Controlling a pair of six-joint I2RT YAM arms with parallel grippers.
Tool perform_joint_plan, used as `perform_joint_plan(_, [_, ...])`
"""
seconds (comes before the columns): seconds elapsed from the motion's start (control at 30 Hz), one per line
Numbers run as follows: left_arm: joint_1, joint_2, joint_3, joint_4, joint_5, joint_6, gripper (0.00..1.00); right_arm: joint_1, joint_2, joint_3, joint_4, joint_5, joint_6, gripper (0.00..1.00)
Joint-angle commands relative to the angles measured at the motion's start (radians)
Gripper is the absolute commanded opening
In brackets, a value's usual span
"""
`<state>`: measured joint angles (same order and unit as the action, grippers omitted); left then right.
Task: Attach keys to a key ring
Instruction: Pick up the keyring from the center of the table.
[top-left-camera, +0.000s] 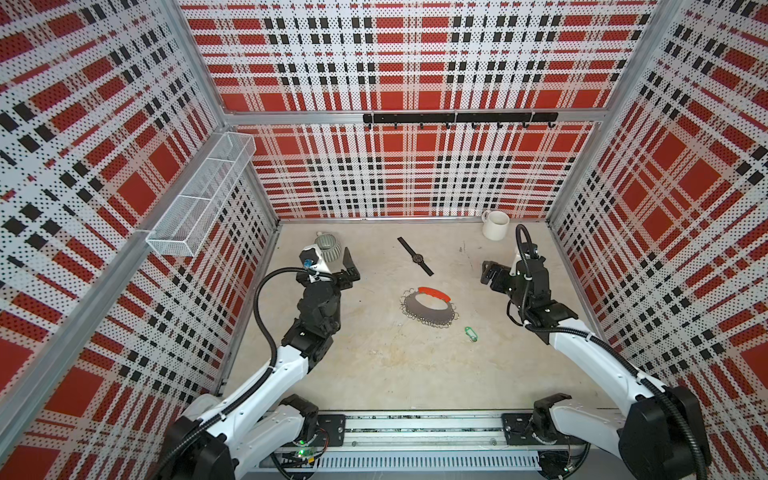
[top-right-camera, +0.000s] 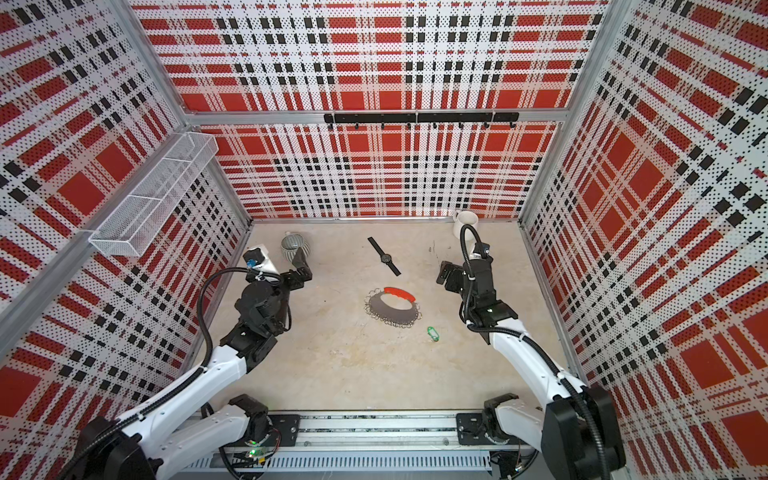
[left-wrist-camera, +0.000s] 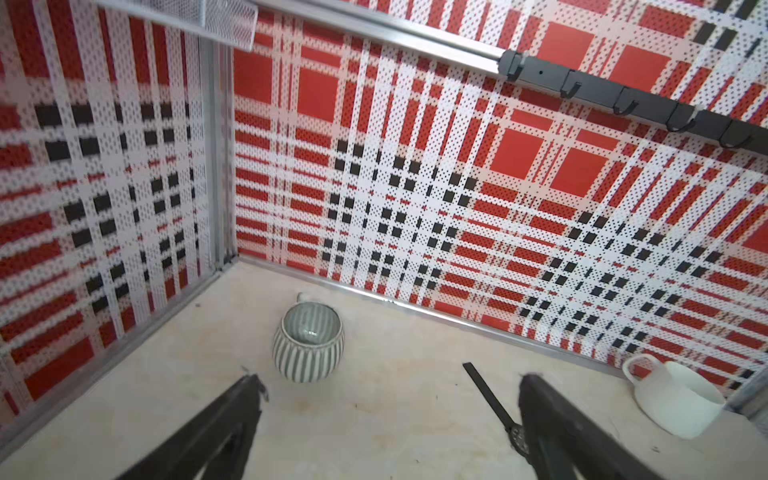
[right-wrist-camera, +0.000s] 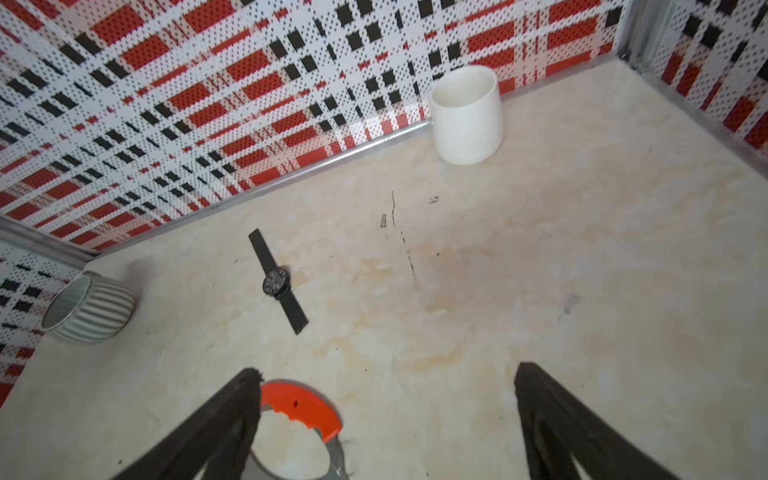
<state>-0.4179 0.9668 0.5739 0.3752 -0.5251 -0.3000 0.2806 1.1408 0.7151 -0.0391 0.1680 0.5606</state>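
Left end effector (top-left-camera: 350, 266) and right end effector (top-left-camera: 487, 272) gape empty, flanking a silver-fringed oval key ring (top-left-camera: 428, 311) and translucent green tag (top-left-camera: 470, 333).

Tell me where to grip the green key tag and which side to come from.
Probably the plastic body of the green key tag, pinched across its narrow width. It lies flat on the table, apart from the key ring, so come straight down from above with jaws astride its long sides. The open right gripper is the nearer one.
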Motion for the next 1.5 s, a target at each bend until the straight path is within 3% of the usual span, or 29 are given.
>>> perform_joint_plan(0.0, [0.079, -0.012, -0.017, -0.17, 0.244, -0.258, 0.98, -0.026, -0.007, -0.004, -0.115, -0.04, 0.106, 1.0])
perform_joint_plan(0.1, [0.235, -0.003, -0.046, -0.159, 0.481, -0.381, 0.98, -0.099, 0.008, -0.086, -0.008, -0.339, 0.177, 1.0])
perform_joint_plan(0.17, [0.31, 0.013, -0.065, -0.119, 0.628, -0.407, 0.98, -0.082, 0.018, -0.147, 0.138, -0.443, 0.219, 0.96])
perform_joint_plan(0.2, [0.314, 0.013, -0.07, -0.116, 0.637, -0.403, 0.98, -0.075, 0.029, -0.155, 0.165, -0.473, 0.233, 0.91])
perform_joint_plan(0.27, [0.261, 0.011, -0.067, -0.128, 0.562, -0.382, 0.98, -0.049, 0.066, -0.156, 0.204, -0.521, 0.246, 0.72])
perform_joint_plan(0.3, [0.226, 0.014, -0.055, -0.149, 0.502, -0.369, 0.98, -0.032, 0.08, -0.151, 0.204, -0.52, 0.24, 0.69])
perform_joint_plan(0.47, [0.022, 0.114, 0.03, -0.236, 0.195, -0.337, 0.98, 0.036, 0.126, -0.144, 0.176, -0.444, 0.176, 0.61])
perform_joint_plan(0.53, [-0.005, 0.148, 0.042, -0.245, 0.064, -0.343, 0.98, 0.037, 0.14, -0.153, 0.184, -0.427, 0.158, 0.62])
perform_joint_plan(0.6, [0.016, 0.167, 0.056, -0.296, -0.043, -0.44, 0.98, 0.044, 0.152, -0.147, 0.171, -0.395, 0.129, 0.62])
perform_joint_plan(0.73, [0.26, 0.179, 0.049, -0.246, 0.333, -0.437, 0.98, 0.079, 0.2, -0.077, 0.095, -0.356, 0.092, 0.63])
perform_joint_plan(0.8, [0.297, 0.161, 0.027, -0.203, 0.435, -0.456, 0.98, 0.109, 0.229, -0.036, 0.061, -0.347, 0.092, 0.59])
perform_joint_plan(0.83, [0.276, 0.142, 0.026, -0.209, 0.416, -0.44, 0.98, 0.124, 0.24, -0.021, 0.055, -0.344, 0.094, 0.57])
perform_joint_plan(0.9, [0.185, 0.101, 0.009, -0.21, 0.3, -0.393, 0.98, 0.15, 0.258, 0.002, 0.042, -0.328, 0.093, 0.43])
perform_joint_plan(1.0, [-0.004, 0.041, -0.061, -0.134, 0.106, -0.328, 0.98, 0.164, 0.276, -0.008, 0.054, -0.306, 0.09, 0.43])
perform_joint_plan(1.07, [-0.083, 0.028, -0.099, -0.114, 0.011, -0.317, 0.98, 0.163, 0.276, -0.039, 0.08, -0.278, 0.108, 0.39])
perform_joint_plan(1.13, [-0.111, 0.031, -0.114, -0.125, 0.024, -0.328, 0.98, 0.164, 0.278, -0.061, 0.086, -0.264, 0.151, 0.32])
perform_joint_plan(1.23, [-0.136, 0.06, -0.127, -0.107, 0.107, -0.313, 1.0, 0.164, 0.291, -0.093, 0.124, -0.279, 0.176, 0.33])
perform_joint_plan(1.47, [-0.228, 0.165, -0.078, -0.09, 0.14, -0.293, 0.84, 0.167, 0.328, -0.123, 0.157, -0.306, 0.185, 0.34])
